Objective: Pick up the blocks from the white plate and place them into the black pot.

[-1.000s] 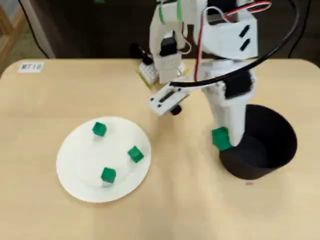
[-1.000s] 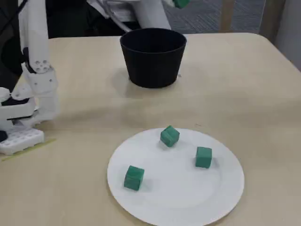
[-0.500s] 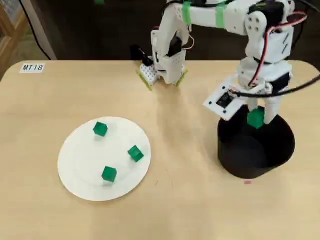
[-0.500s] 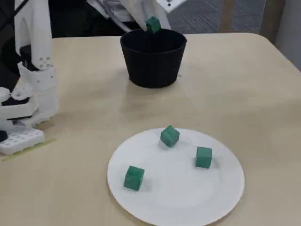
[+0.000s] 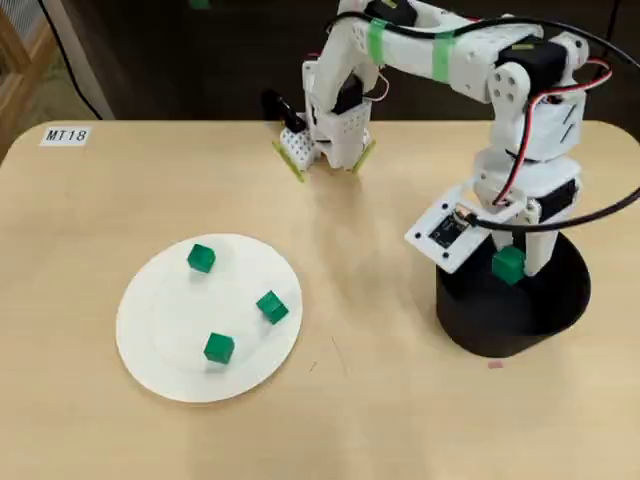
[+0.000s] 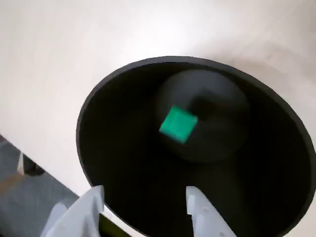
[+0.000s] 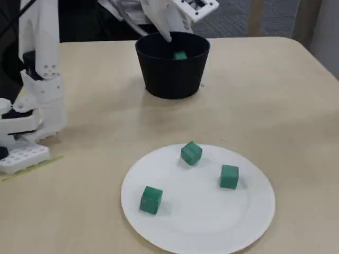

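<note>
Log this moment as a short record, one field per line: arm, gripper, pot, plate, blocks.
arm: reaches over the black pot
gripper: gripper open, fingers apart above the pot's opening, holding nothing
pot: one green block inside it, seen in the wrist view; whether it has landed on the bottom cannot be told
plate: white plate on the table, apart from the pot
blocks on plate: three, at and, none touching another
</note>
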### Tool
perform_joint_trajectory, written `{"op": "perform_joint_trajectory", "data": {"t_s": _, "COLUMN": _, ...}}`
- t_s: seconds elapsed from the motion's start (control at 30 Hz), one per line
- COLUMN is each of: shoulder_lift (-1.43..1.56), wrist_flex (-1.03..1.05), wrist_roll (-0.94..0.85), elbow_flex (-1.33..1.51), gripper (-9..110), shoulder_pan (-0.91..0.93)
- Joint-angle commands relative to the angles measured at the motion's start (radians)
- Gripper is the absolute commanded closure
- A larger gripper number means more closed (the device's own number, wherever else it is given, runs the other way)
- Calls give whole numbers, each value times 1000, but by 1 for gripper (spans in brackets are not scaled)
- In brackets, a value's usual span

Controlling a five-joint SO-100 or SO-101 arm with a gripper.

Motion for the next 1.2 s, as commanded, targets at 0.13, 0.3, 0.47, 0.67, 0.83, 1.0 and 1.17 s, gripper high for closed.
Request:
{"op": "perform_joint_trajectory", "data": {"t_s": 0.13, "shoulder_lift": 32, "wrist_flex": 20, "wrist_roll": 38, "elbow_flex": -5, "gripper": 89, "shoulder_pan": 17}}
{"op": "perform_joint_trajectory", "data": {"t_s": 0.3, "shoulder_lift": 97, "wrist_flex": 84, "wrist_roll": 25, "elbow_flex": -2, "gripper": 104, "shoulder_pan": 153}}
{"op": "perform_joint_trajectory", "data": {"t_s": 0.47, "shoulder_lift": 301, "wrist_flex": 92, "wrist_roll": -40, "elbow_flex": 74, "gripper": 104, "shoulder_pan": 514}}
{"op": "perform_joint_trajectory", "data": {"t_s": 0.67, "shoulder_lift": 430, "wrist_flex": 37, "wrist_roll": -175, "elbow_flex": 267, "gripper": 104, "shoulder_pan": 894}}
{"op": "perform_joint_trajectory", "data": {"t_s": 0.83, "shoulder_lift": 591, "wrist_flex": -399, "wrist_roll": -181, "elbow_flex": 795, "gripper": 104, "shoulder_pan": 962}}
{"op": "perform_joint_trajectory", "data": {"t_s": 1.0, "shoulder_lift": 492, "wrist_flex": -535, "wrist_roll": -209, "elbow_flex": 868, "gripper": 104, "shoulder_pan": 976}}
{"op": "perform_joint_trajectory", "data": {"t_s": 1.17, "shoulder_lift": 394, "wrist_flex": -621, "wrist_roll": -193, "elbow_flex": 845, "gripper": 104, "shoulder_pan": 982}}
